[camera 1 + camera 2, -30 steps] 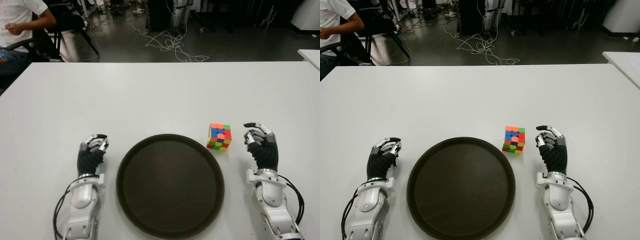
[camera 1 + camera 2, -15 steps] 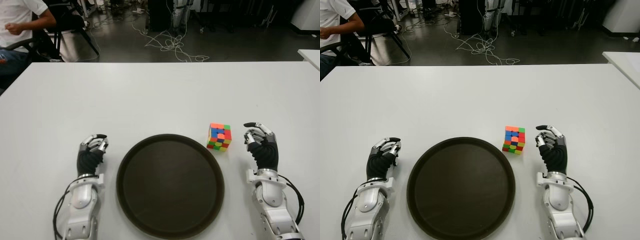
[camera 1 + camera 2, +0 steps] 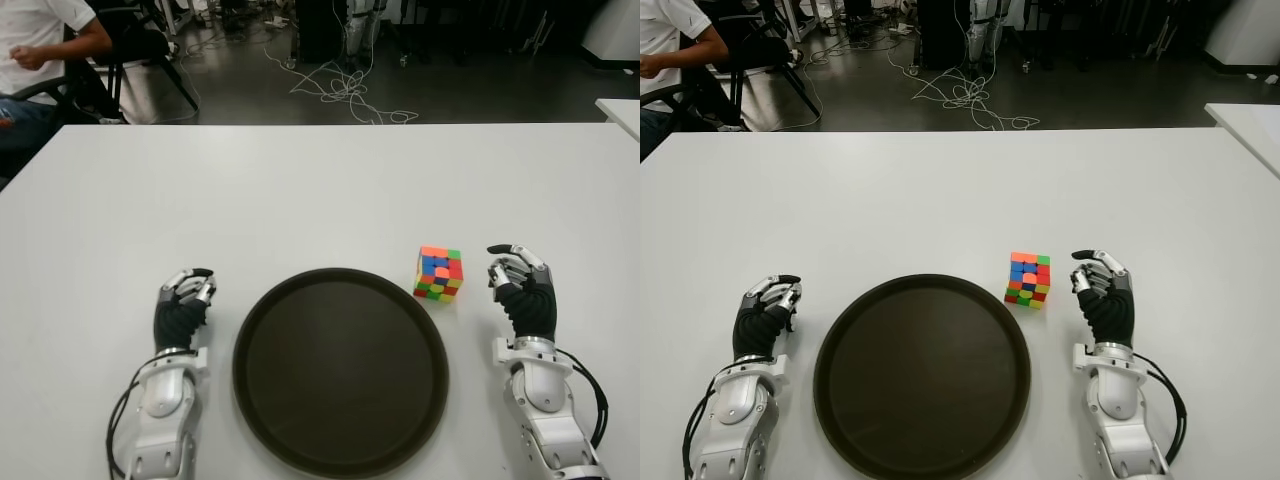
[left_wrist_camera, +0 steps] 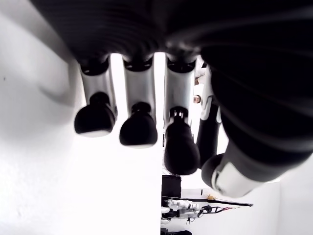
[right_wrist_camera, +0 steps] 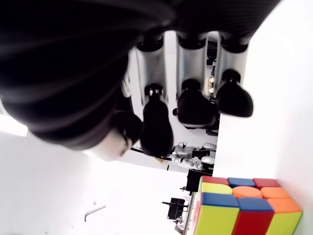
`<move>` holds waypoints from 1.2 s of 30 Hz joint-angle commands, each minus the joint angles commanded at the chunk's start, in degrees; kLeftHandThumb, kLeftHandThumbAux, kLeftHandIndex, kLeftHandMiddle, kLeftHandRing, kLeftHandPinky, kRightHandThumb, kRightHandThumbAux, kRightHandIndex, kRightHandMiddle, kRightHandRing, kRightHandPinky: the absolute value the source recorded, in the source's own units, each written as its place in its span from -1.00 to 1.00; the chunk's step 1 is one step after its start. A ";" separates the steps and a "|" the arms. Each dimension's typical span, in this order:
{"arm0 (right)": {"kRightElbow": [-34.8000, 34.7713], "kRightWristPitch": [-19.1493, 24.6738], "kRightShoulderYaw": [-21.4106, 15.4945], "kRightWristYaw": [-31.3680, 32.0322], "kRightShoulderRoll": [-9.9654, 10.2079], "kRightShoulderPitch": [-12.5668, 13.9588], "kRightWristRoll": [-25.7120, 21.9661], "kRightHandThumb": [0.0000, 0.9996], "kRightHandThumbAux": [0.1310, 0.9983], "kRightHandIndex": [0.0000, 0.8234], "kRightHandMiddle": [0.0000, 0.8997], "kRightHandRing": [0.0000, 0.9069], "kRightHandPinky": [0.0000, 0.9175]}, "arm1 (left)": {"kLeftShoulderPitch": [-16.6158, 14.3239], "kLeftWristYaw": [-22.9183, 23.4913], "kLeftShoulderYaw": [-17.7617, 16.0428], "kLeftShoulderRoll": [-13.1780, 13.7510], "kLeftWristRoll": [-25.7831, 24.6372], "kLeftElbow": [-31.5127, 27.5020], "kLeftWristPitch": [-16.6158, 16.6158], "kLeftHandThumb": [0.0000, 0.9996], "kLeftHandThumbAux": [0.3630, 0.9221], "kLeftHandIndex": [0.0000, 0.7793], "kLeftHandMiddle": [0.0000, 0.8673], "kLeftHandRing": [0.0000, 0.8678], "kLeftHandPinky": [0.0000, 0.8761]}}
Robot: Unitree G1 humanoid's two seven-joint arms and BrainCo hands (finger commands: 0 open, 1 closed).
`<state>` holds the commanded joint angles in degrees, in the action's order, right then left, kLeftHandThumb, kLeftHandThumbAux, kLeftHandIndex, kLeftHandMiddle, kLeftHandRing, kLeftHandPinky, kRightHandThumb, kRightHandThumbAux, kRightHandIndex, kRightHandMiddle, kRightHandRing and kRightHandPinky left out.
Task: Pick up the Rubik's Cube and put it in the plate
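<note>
A scrambled Rubik's Cube (image 3: 439,273) stands on the white table (image 3: 320,190), just beyond the right rim of a round dark brown plate (image 3: 340,368). My right hand (image 3: 518,282) is a few centimetres to the right of the cube, apart from it, fingers loosely curled and holding nothing. The right wrist view shows the cube (image 5: 244,205) close to its fingertips (image 5: 156,129) with a gap between. My left hand (image 3: 185,300) shows to the left of the plate, fingers relaxed and holding nothing.
A person sits at the far left beyond the table (image 3: 40,50). Cables lie on the floor (image 3: 345,85) behind the table's far edge. Another white table's corner (image 3: 622,108) shows at the far right.
</note>
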<state>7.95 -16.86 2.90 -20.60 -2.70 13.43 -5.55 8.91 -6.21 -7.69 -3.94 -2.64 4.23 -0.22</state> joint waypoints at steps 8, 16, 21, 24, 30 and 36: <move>-0.17 -0.11 0.02 -0.64 0.09 -0.13 0.46 0.38 0.38 0.07 0.73 0.78 0.77 | -0.06 -0.33 -0.11 -0.36 -0.25 -0.42 0.67 0.43 0.22 0.14 0.82 0.89 0.88; 0.05 0.49 0.22 0.78 -1.77 -1.14 1.26 0.37 0.38 0.06 0.73 0.78 0.76 | -0.17 -0.40 -0.17 -0.30 -0.26 -0.38 1.08 0.42 0.22 0.14 0.83 0.90 0.88; -0.20 0.94 0.01 1.31 -2.10 -1.47 1.86 0.36 0.39 0.06 0.73 0.78 0.76 | -0.16 -0.68 -0.22 -0.50 -0.32 -0.64 1.57 0.42 0.22 0.14 0.83 0.90 0.88; -0.28 1.08 -0.14 1.29 -2.28 -1.88 2.57 0.36 0.39 0.06 0.72 0.77 0.75 | -0.16 -0.85 -0.15 -0.56 -0.30 -0.84 1.94 0.42 0.22 0.14 0.82 0.89 0.88; -1.05 4.57 0.71 0.56 -3.84 -2.36 7.37 0.36 0.39 0.06 0.73 0.79 0.78 | -0.10 -0.53 0.02 -0.50 -0.40 -0.62 1.16 0.42 0.22 0.14 0.82 0.90 0.88; -3.03 10.19 1.32 -0.53 -4.71 -2.66 13.40 0.36 0.39 0.05 0.65 0.69 0.69 | -0.13 -0.29 0.19 -0.37 -0.25 -0.09 -0.11 0.42 0.22 0.14 0.82 0.90 0.88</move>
<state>4.92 -6.67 4.22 -21.13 -7.41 10.77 7.86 8.78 -6.50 -7.51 -4.32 -2.89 4.13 -0.33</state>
